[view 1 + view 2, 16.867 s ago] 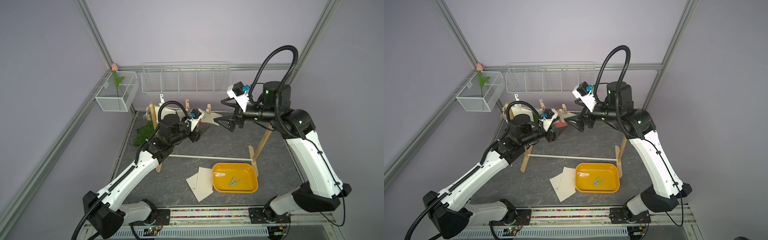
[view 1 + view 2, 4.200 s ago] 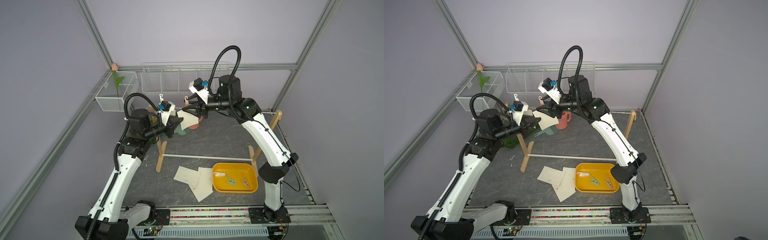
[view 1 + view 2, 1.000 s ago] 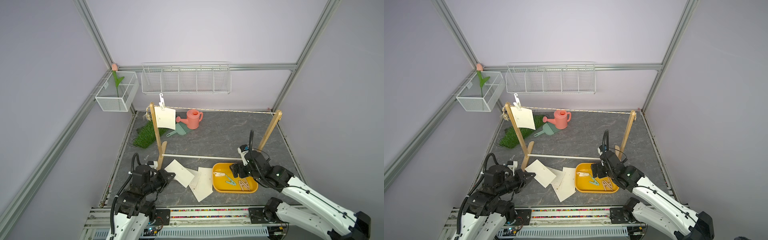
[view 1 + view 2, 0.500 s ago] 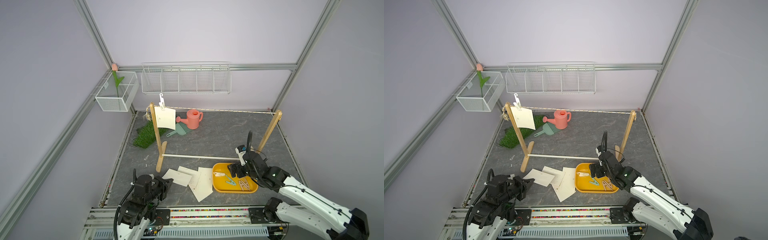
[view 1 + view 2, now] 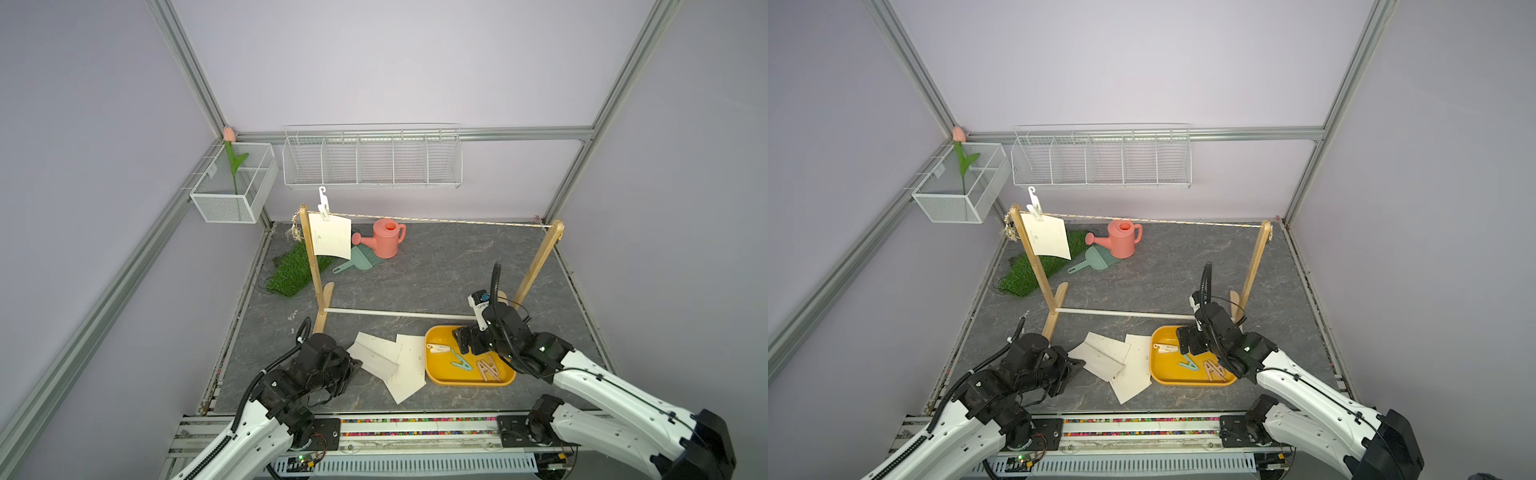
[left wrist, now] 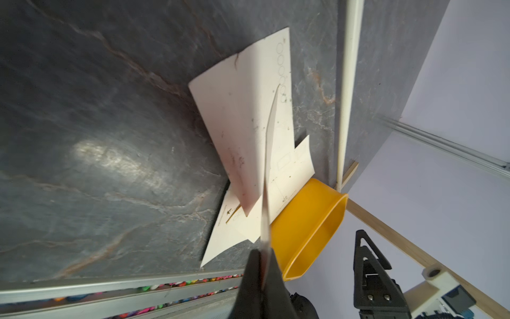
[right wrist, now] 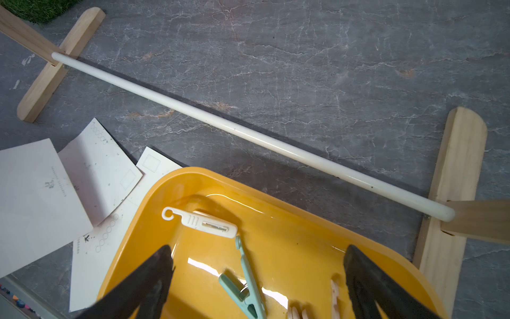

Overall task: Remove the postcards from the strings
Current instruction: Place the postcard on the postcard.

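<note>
Now left pincer [image 6: 262,252] clamps postcard [image 6: 267,165] edge-on beside yellow tray [image 7: 209,172]; right pincer [image 7: 258,248] gapes wide above it.

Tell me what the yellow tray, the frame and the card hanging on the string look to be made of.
Yellow tray: probably moulded plastic with a glossy finish; bright highlights run across its floor.
Frame: bare light wood, matte; grain lines show on its foot.
Hanging postcard: thin cream card or stiff paper, matte; its lower edge seems to bow slightly.

Nothing legible: faint print on the postcards [image 7: 36,193] is too small.
</note>
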Controlling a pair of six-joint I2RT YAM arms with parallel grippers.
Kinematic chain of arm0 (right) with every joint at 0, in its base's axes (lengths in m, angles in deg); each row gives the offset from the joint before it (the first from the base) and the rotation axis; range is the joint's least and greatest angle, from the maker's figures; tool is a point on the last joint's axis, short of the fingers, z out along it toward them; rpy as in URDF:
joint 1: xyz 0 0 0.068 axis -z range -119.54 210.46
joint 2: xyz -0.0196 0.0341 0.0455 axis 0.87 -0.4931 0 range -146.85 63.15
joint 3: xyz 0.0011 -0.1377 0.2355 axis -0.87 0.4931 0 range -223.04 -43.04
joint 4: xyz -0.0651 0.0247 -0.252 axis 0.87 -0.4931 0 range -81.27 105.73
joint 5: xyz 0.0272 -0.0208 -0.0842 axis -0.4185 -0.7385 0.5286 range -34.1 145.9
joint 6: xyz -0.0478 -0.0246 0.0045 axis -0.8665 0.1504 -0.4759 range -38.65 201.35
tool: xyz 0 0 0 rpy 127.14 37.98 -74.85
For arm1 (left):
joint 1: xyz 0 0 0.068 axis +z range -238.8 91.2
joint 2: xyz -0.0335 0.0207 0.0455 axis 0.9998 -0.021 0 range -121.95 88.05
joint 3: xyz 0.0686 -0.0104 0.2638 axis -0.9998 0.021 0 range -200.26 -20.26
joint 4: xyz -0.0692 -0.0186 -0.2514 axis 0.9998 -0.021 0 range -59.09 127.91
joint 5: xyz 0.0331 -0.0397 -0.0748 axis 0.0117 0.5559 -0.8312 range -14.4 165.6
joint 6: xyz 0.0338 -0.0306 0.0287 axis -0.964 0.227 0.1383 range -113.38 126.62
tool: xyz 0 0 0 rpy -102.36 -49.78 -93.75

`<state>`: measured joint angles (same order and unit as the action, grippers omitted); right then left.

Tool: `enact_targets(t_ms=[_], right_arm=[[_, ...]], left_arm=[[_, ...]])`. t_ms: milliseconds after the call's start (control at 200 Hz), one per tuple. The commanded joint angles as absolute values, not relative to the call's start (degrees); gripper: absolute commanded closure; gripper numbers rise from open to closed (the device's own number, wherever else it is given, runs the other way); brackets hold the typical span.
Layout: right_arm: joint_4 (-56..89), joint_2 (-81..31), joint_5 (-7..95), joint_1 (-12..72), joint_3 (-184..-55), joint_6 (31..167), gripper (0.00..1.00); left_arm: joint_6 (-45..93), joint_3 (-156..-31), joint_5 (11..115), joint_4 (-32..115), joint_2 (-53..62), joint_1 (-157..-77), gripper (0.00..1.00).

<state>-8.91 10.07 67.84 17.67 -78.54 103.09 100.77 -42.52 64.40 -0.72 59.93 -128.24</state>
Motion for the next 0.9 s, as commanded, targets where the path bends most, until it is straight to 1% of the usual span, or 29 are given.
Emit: enact_targets(t_ms=[0,135,310,525,645,780,840,895], right_arm=[[-7.1,10.3,67.3,18.0,-77.0,101.5,0.03],[-7.0,9.9,67.0,18.1,-77.1,100.2,0.03],[-7.5,10.9,67.2,18.1,-77.1,99.2,0.03],[-8.3,13.4,67.6,18.3,-76.9,99.3,0.02],[-8.9,14.5,67.7,18.4,-76.6,99.5,0.02],[-9.2,14.9,67.5,18.4,-77.2,99.4,0.02],[-9.1,15.1,65.9,18.4,-78.0,98.9,0.02],[-8.2,15.3,62.0,18.4,-78.8,97.6,0.01]], left_arm=[[105.5,-42.6,68.7,-1.8,62.1,-129.5,0.95],[108.5,-41.3,72.4,1.1,62.2,-133.6,0.91],[110.8,-40.4,74.4,6.5,57.4,-138.4,0.89],[111.1,-40.0,74.5,7.3,55.0,-139.2,0.82],[111.0,-40.7,75.0,4.2,56.5,-139.2,0.77],[108.1,-43.2,78.1,-0.3,60.6,-139.2,0.71],[104.7,-44.1,80.5,-0.5,62.7,-139.2,0.67],[100.8,-44.6,82.8,0.8,64.2,-139.2,0.63]])
